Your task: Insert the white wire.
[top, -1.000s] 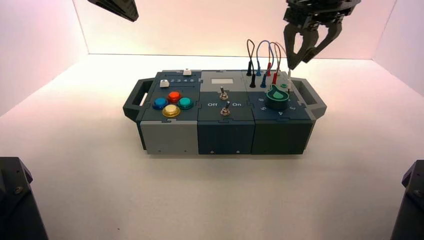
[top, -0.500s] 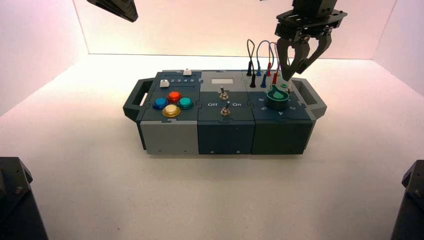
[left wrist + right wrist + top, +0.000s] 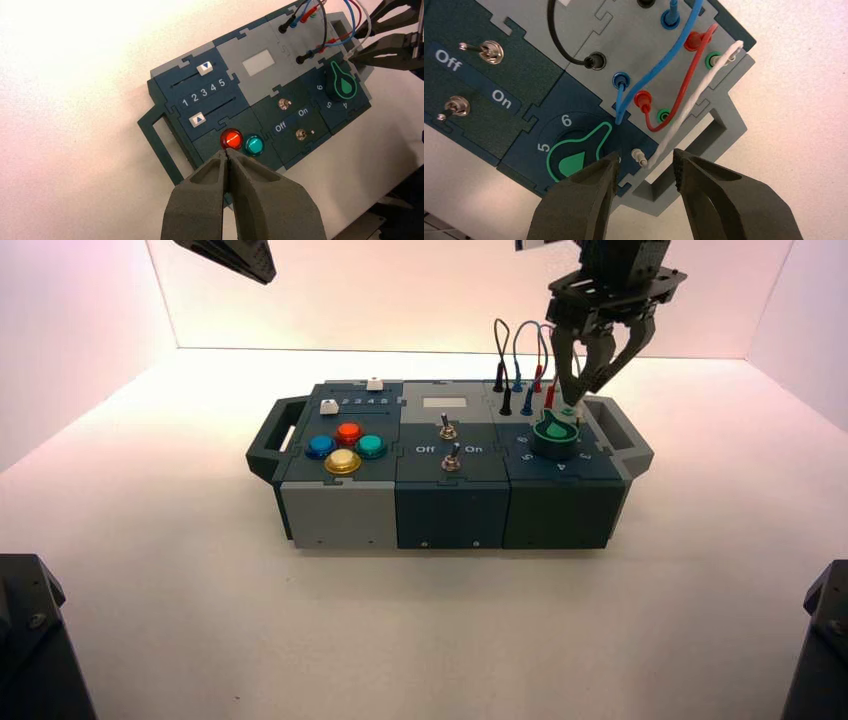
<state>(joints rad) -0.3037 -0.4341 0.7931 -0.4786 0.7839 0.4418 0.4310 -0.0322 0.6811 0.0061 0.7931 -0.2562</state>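
The white wire (image 3: 694,97) arches over the box's (image 3: 450,490) back right corner. One white plug (image 3: 732,52) sits at a far green socket (image 3: 711,61). Its other plug (image 3: 639,157) lies loose on the box's edge beside the green knob (image 3: 574,160), next to an empty green socket (image 3: 664,116). My right gripper (image 3: 645,161) is open, and the loose plug lies between its fingertips without touching them. In the high view it (image 3: 580,392) hangs just above the wire block. My left gripper (image 3: 227,156) is shut and empty, held high over the box's left end (image 3: 230,255).
Black (image 3: 569,55), blue (image 3: 659,65) and red (image 3: 679,95) wires are plugged in close beside the white wire. Two toggle switches (image 3: 489,50) marked Off and On sit mid-box. The box's right handle (image 3: 704,145) lies under my right fingers. Coloured buttons (image 3: 345,445) are at the left.
My right gripper has moved left and down toward the wires at the box's back right, and stays open. The left arm has not moved.
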